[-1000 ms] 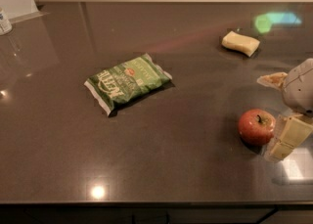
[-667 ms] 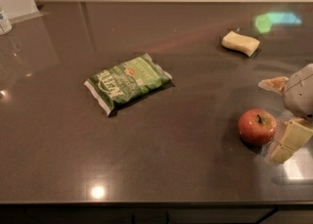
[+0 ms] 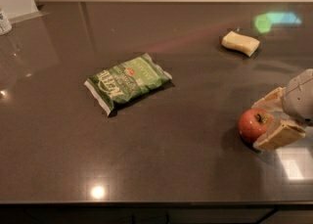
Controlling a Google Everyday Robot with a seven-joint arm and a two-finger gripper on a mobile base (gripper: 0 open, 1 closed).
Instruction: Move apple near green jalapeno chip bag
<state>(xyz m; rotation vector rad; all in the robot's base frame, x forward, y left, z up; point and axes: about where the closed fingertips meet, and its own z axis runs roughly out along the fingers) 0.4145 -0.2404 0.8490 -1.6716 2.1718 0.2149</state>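
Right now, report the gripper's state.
Gripper: open, at the far right, one finger on each side of the apple, not clamped on it.

The dark glossy counter (image 3: 146,169) is laid with a crinkly green bag (image 3: 128,81), a round red apple (image 3: 252,124) and a pale yellow block (image 3: 240,43); the apple is flanked by the spread tool (image 3: 263,125).

The apple (image 3: 251,124), red with yellowish patches and a dark stem, sits on the surface (image 3: 186,169) at right, between the spread tips of the claw (image 3: 261,125). The bag (image 3: 128,81), green, crinkly and white-lettered, lies flat and skewed, well apart to the left.
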